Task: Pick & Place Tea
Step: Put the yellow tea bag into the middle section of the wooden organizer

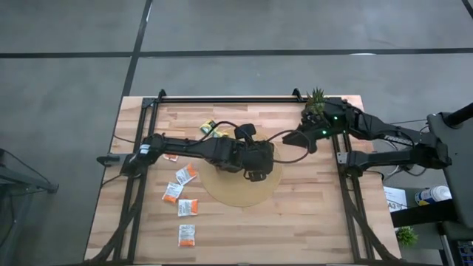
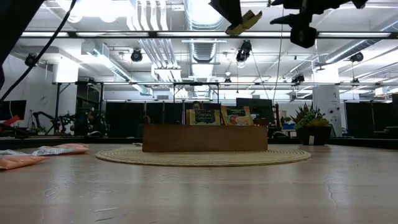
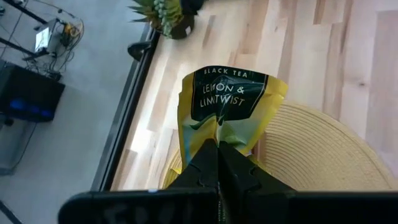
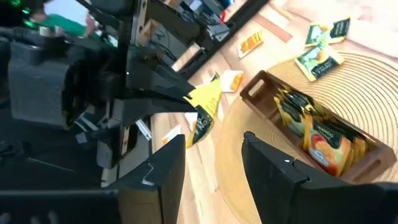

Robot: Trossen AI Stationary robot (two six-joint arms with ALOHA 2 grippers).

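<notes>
My left gripper (image 3: 217, 151) is shut on a yellow-green tea sachet (image 3: 227, 102) with a dark label, high above the round woven mat (image 1: 222, 188). The same sachet (image 4: 203, 106) shows in the right wrist view, up beside the brown wooden tray (image 4: 256, 87). The tray stands on the mat and holds several sachets (image 4: 323, 140) upright. My right gripper (image 4: 214, 143) is open with nothing between its fingers, raised over the table's right part (image 1: 301, 138). More sachets (image 1: 185, 174) lie flat on the table at the left. My left gripper pinches the sachet's end opposite the label's top (image 3: 219, 134) between its two fingers. The fingers slant down toward the table. The sachet sticks out ahead of them, tilted and lifted clear of the mat and tray (image 2: 244, 22).
A small potted plant (image 1: 316, 100) stands at the far right corner. Two yellow-green sachets (image 1: 213, 129) lie near the far edge, orange-and-white ones (image 1: 187, 235) toward the near left. Bare tabletop (image 1: 310, 222) lies near the front right.
</notes>
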